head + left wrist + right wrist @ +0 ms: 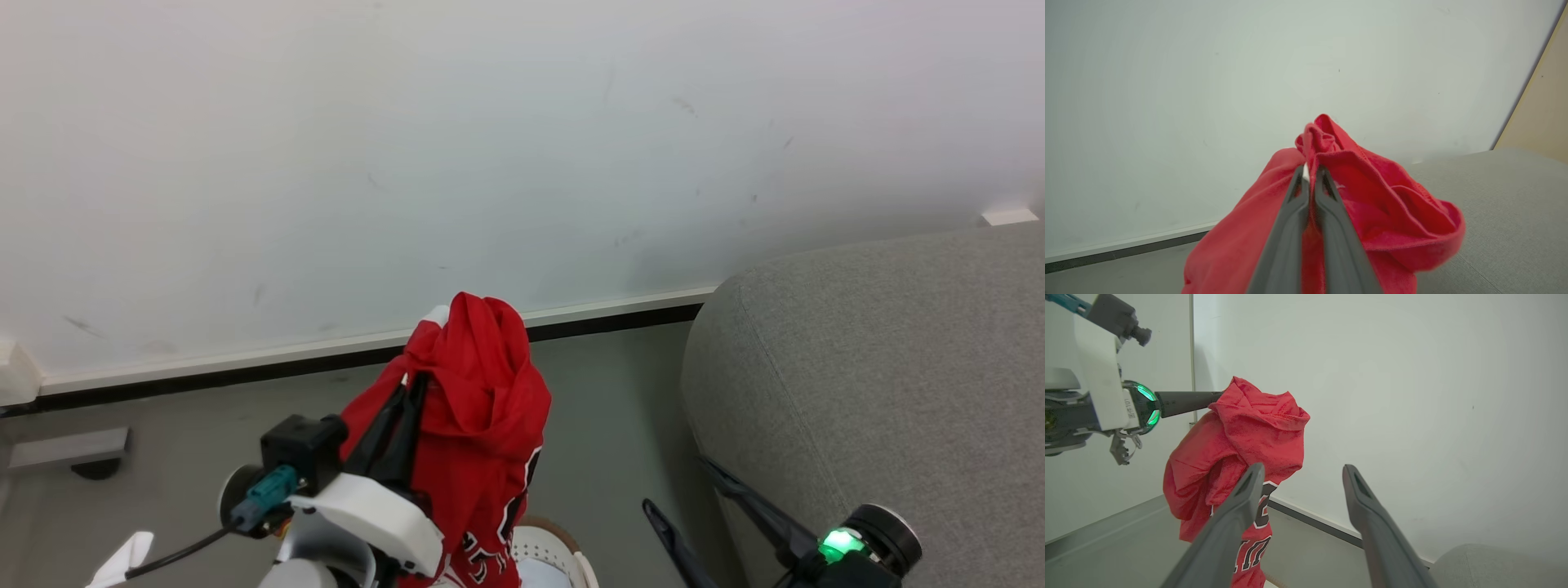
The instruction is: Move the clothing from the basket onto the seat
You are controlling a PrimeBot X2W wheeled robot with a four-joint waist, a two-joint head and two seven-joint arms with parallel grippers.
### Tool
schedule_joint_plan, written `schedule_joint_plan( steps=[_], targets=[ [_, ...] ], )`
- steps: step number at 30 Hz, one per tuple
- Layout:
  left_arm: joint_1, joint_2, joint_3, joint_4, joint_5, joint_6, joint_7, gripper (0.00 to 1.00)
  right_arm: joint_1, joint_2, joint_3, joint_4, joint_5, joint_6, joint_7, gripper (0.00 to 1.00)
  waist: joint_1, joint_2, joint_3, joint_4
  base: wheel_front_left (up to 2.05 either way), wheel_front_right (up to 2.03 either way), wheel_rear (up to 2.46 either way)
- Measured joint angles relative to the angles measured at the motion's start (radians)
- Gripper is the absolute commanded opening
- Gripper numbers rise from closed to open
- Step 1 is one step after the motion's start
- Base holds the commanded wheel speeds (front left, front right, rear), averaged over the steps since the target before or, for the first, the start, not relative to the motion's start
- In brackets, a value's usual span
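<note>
My left claw (pixel 412 384) was clamped tight on a bunched fold of the red jersey (pixel 482 408), which hung in the air from its dark fingers, printed numerals showing low on the cloth. My right claw (pixel 673 483) stood empty with its fingers spread apart, off to the jersey's right and not touching it. Just beneath the hanging jersey I could see a corner of the cream laundry basket (pixel 545 545), with its brown rim and perforated wall. To the right rose the light-grey sofa (pixel 882 367), the jersey well clear of it. Beyond lay grey floor (pixel 620 392), then a white skirting board (pixel 326 347) and the pale wall (pixel 490 163)
</note>
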Motion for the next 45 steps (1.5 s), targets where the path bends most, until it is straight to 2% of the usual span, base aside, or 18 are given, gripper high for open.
schedule_joint_plan(
  steps=[4,8,18,27,34,35,36,37,45],
  targets=[
    [0.0,0.001,-0.008,-0.007,0.0,0.0,0.006,0.0,-0.1,-0.024,0.11,0.041,0.029,0.0,0.0,1.0,0.0,0.0,0.001,0.0,0.0,0.0,0.0],
    [-0.001,0.003,-0.017,-0.013,0.0,0.0,0.011,0.0,-0.193,-0.019,0.202,0.097,0.047,0.0,0.0,1.0,0.0001,0.0,0.003,0.0,0.0,0.0,0.0],
    [-0.018,-0.008,-0.063,-0.042,0.001,-0.014,0.033,0.0,-0.354,0.082,0.344,0.274,0.083,0.0,0.0,1.0,0.0002,0.0,0.007,0.012,0.0,0.0,0.0],
    [-0.023,-0.027,-0.115,-0.076,0.001,-0.027,0.062,0.0,-0.452,0.188,0.347,0.466,0.094,0.0,0.0,1.0,0.0002,0.0,0.004,0.026,0.0,0.0,0.0],
    [-0.023,-0.048,-0.145,-0.089,-0.018,-0.033,0.08,0.0,-0.492,0.234,0.319,0.57,0.065,0.0,0.0,0.98,0.0002,0.0,0.002,0.041,0.0,0.0,0.0],
    [-0.024,-0.049,-0.147,-0.088,-0.021,-0.033,0.082,0.0,-0.493,0.235,0.315,0.578,0.066,0.0,0.0,0.47,0.0002,0.0,0.002,0.043,0.0,0.0,0.0],
    [-0.024,-0.05,-0.149,-0.088,-0.024,-0.033,0.083,0.0,-0.494,0.235,0.312,0.584,0.067,0.0,0.0,0.17,0.0001,0.0,0.002,0.045,0.0,0.0,0.0],
    [-0.026,-0.051,-0.151,-0.087,-0.024,-0.033,0.083,0.0,-0.496,0.235,0.316,0.593,0.07,0.0,0.0,0.0,0.0002,0.0,0.002,0.047,0.0,0.0,0.0],
    [-0.029,-0.047,-0.146,-0.086,-0.028,-0.027,0.081,0.0,-0.499,0.24,0.326,0.595,0.114,0.0,0.0,0.0,0.0002,0.0,0.006,0.049,0.0,0.0,0.0]
  ],
)
